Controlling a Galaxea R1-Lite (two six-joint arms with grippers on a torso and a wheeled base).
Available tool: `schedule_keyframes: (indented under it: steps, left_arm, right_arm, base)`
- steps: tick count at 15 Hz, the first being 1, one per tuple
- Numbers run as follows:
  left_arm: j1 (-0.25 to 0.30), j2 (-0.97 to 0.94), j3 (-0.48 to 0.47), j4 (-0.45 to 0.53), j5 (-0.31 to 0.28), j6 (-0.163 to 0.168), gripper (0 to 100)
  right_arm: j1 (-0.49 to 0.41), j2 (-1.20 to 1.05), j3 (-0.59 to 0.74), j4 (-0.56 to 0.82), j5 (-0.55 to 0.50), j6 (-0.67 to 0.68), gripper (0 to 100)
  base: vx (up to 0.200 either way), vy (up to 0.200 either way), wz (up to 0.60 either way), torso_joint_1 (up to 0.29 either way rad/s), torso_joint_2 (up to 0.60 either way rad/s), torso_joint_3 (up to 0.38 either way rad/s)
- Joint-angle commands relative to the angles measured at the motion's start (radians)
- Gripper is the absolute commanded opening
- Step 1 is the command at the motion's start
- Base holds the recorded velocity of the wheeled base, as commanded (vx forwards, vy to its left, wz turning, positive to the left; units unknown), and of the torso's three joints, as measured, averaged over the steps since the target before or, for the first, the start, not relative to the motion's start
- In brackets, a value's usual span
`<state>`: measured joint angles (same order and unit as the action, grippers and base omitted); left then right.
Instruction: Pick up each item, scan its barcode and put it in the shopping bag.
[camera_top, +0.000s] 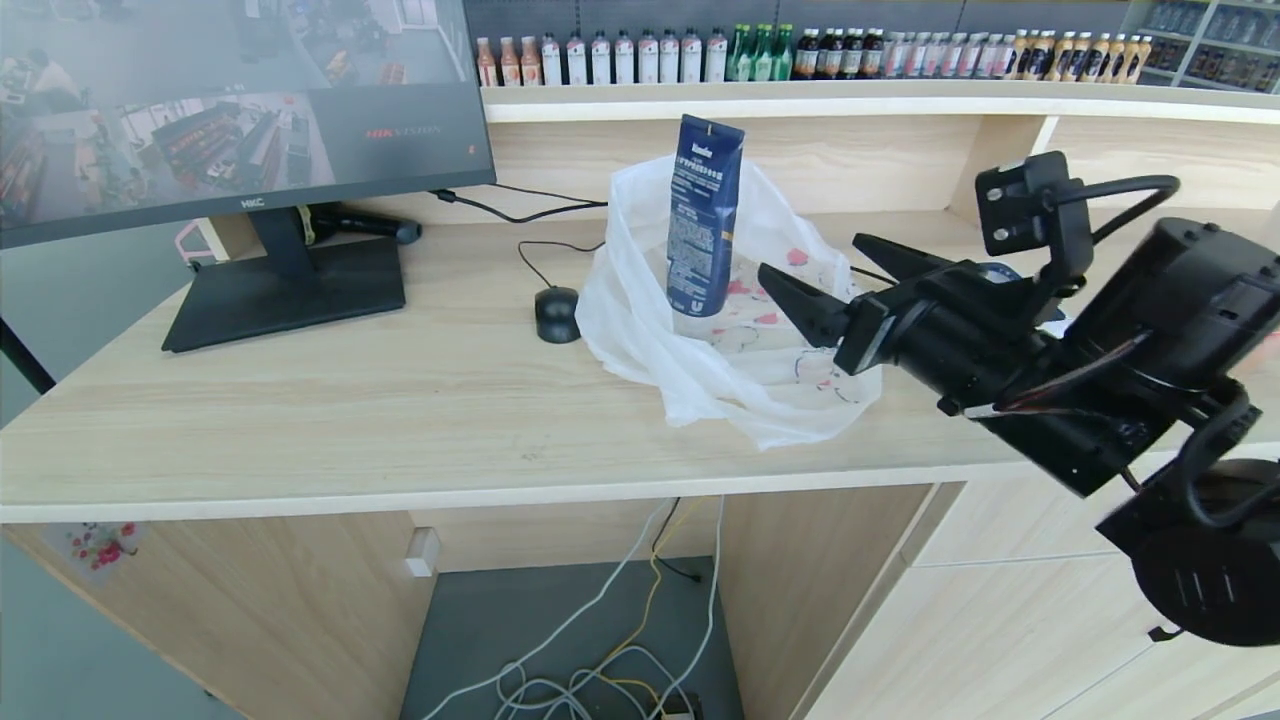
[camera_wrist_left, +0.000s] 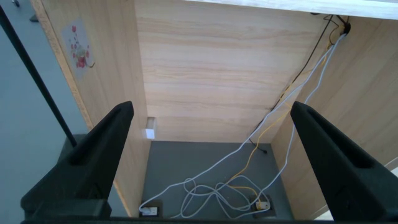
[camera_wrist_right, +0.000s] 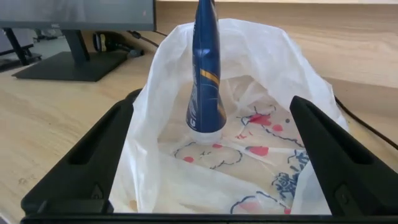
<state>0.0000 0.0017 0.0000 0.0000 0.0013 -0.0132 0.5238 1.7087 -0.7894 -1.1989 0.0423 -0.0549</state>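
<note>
A tall dark blue pouch stands upright inside the white plastic shopping bag on the wooden counter. In the right wrist view the pouch rises from the bag's open mouth, straight ahead of the fingers. My right gripper hangs open at the bag's right side, just above its rim, with nothing between its fingers. My left gripper is open and empty, low down facing the space under the counter.
A monitor on its stand sits at the counter's left, with a black handheld scanner behind it and a mouse beside the bag. Bottles line the back shelf. Cables hang under the counter.
</note>
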Motion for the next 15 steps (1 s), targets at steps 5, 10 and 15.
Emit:
schedule_keyframes:
  steps: [5,10,15]
  left_arm:
    - [0.0,0.0,0.0,0.0,0.0,-0.001,100]
    - [0.002,0.0,0.0,0.0,0.0,-0.005,100]
    - [0.002,0.0,0.0,0.0,0.0,-0.005,100]
  right_arm:
    - [0.012,-0.067,0.3,-0.338,-0.013,-0.002,100]
    - [0.012,-0.132,0.372,-0.372,-0.071,-0.01,100]
    - [0.01,-0.199,0.496,-0.372,-0.082,-0.056,100]
  base:
    - [0.0,0.0,0.0,0.0,0.0,0.0]
    - [0.0,0.0,0.0,0.0,0.0,0.0]
    - [0.0,0.0,0.0,0.0,0.0,0.0]
